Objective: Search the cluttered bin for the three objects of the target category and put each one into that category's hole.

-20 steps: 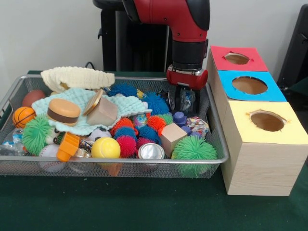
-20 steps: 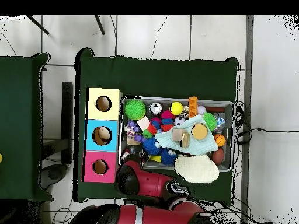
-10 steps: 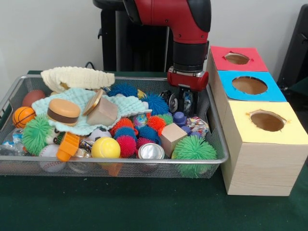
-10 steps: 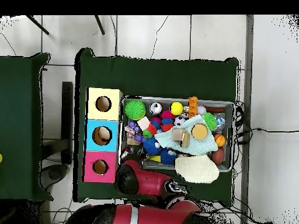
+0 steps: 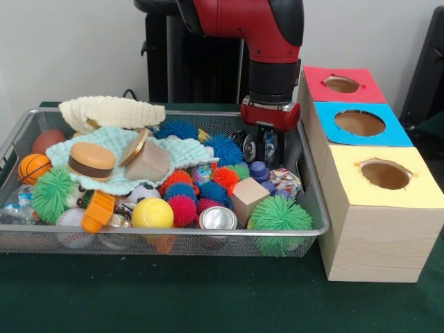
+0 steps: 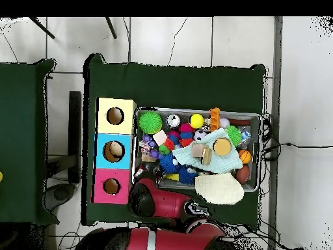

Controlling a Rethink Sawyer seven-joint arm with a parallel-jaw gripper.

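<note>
Toy-filled bin [image 5: 313,208] just beside three-holed box [image 5: 378,229]

Bright, even light; soft shadows

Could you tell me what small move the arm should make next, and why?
Probably lift straight up: the gripper sits low in the bin's far corner beside the box, with something clear and shiny between its fingers, so it should clear the rim first.

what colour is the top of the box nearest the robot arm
Pink-red top, with a round hole; clearest in the front view.
</note>
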